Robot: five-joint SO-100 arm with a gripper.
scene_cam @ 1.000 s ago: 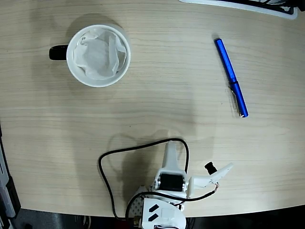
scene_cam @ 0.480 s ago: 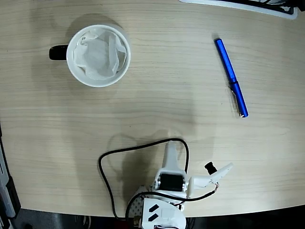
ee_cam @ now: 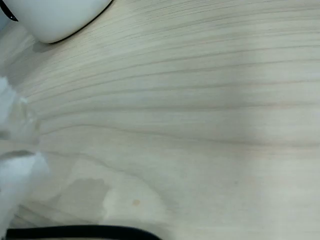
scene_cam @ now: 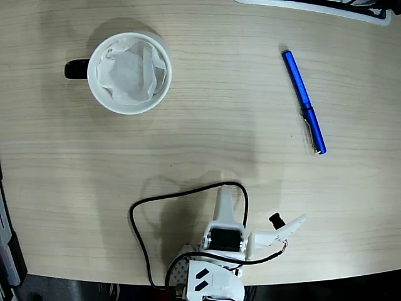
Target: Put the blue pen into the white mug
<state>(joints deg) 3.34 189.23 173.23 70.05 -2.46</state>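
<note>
From the fixed view, a slim shiny blue pen [scene_cam: 304, 103] lies flat on the pale wooden table [scene_cam: 207, 119], far right of a round white mug [scene_cam: 130, 73] (black handle, crumpled paper inside). The white gripper [scene_cam: 257, 216] sits low near the bottom edge, open and empty.

The wrist view shows the mug's base [ee_cam: 55, 17] top left.

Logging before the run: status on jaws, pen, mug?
Gripper parked at near table edge, jaws apart, empty. Blue pen flat on table, right side of fixed view, untouched. White mug upright at left, paper inside. Nothing between.
</note>
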